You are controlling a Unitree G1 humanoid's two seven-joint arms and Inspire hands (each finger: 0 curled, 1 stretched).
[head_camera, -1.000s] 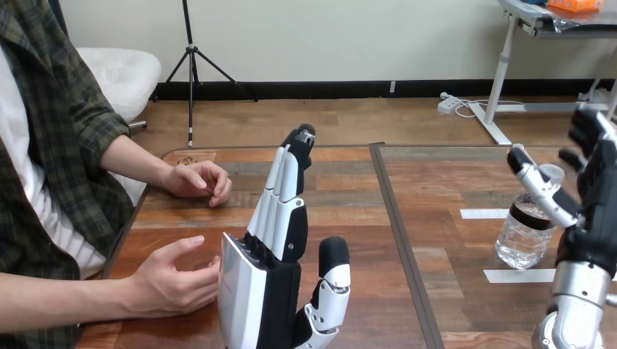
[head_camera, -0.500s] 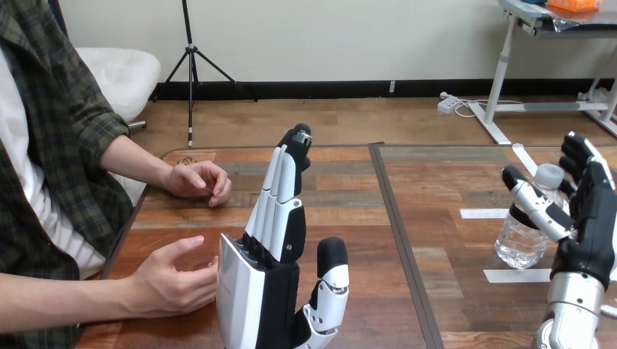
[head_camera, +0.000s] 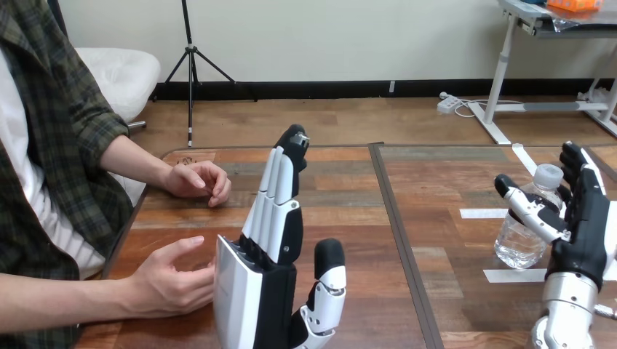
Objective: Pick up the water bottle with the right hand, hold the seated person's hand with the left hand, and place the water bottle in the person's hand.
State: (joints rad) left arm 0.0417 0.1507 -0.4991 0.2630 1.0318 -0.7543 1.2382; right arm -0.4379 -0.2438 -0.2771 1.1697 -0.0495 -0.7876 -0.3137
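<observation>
A clear water bottle (head_camera: 525, 233) with a white cap stands upright on the right part of the table. My right hand (head_camera: 586, 222) is open around it, thumb in front of the bottle's neck and fingers behind its right side, not closed. My left hand (head_camera: 265, 273) stands open with straight fingers pointing up, at the table's front left. The person's near hand (head_camera: 171, 280) rests on the table just left of my left hand, palm toward it, close to or touching its white back. The person's far hand (head_camera: 198, 180) lies loosely curled farther back.
Two white tape strips (head_camera: 486, 214) (head_camera: 514, 275) lie on the wooden table (head_camera: 349, 218) beside the bottle. A dark seam (head_camera: 400, 233) runs down the table's middle between my hands.
My right hand has come leftward and lower, closing in around the bottle. My left hand has barely moved. The person's hands have stayed put.
</observation>
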